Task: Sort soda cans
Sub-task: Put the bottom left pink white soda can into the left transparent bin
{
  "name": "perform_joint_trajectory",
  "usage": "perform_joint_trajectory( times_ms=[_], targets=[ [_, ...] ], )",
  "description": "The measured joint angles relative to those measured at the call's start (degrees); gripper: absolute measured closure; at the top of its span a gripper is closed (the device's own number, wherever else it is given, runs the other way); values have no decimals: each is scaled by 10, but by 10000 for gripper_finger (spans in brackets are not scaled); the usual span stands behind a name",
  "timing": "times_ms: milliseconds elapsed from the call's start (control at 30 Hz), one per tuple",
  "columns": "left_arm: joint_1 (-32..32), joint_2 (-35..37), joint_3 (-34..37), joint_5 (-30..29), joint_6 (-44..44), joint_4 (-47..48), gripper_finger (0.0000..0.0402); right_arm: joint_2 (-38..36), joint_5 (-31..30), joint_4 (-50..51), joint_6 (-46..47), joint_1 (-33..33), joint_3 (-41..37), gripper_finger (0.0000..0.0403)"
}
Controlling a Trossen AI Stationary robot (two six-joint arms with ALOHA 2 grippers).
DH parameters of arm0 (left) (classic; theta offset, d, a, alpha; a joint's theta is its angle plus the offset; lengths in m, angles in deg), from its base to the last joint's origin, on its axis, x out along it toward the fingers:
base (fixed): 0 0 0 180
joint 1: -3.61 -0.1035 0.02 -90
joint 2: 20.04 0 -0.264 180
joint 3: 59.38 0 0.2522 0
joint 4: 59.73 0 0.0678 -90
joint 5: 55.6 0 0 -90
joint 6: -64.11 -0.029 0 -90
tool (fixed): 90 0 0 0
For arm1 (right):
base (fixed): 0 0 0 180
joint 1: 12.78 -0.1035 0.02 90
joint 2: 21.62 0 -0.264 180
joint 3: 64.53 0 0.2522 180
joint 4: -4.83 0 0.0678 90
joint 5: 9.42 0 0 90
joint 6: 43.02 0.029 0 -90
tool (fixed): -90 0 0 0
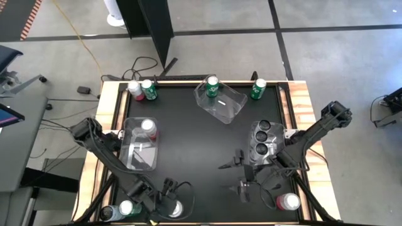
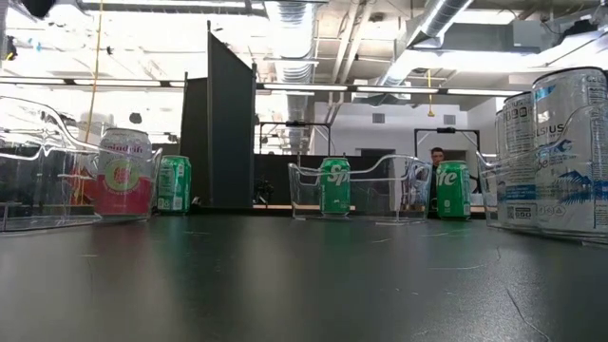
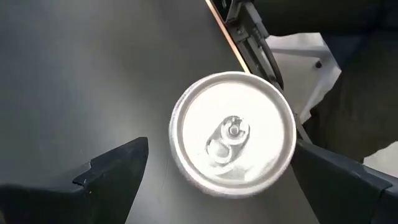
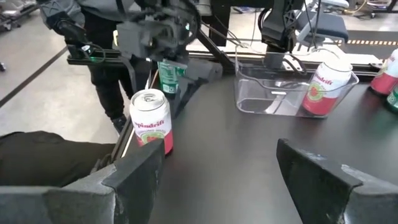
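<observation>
Silver-topped can (image 3: 231, 133) between open left pincer (image 3: 224, 180), table edge (image 3: 222, 31) near.

Twelve soda cans (image 1: 258, 89), three bins (image 1: 231, 104)

From overhead we look straight down on the whole worktop (image 1: 188, 138) and both arms. The low camera sits at worktop level, facing across it into the room — near cans loom large. The left wrist camera hangs close above one can top (image 3: 231, 134), looking down. The right wrist camera faces level across the worktop; it shares the clear bin with a pink can (image 4: 293, 87) with the overhead and low views
</observation>
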Motion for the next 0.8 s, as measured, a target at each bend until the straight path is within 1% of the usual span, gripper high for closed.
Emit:
perform_joint_trajectory(
  times_ms=[167,367,533,800],
  targets=[
    [-18,-21,0,8,-16,-16,18,0,0,12,-6,2,0,74],
    [-39,-28,0,-4,-19,-32,18,-1,2,32,-24,12,0,74],
    [-53,-48,0,0,-53,-53,18,-1,8,54,-47,27,0,74],
    [-95,-78,0,8,-61,-56,22,-2,62,69,-93,60,0,74]
  ],
)
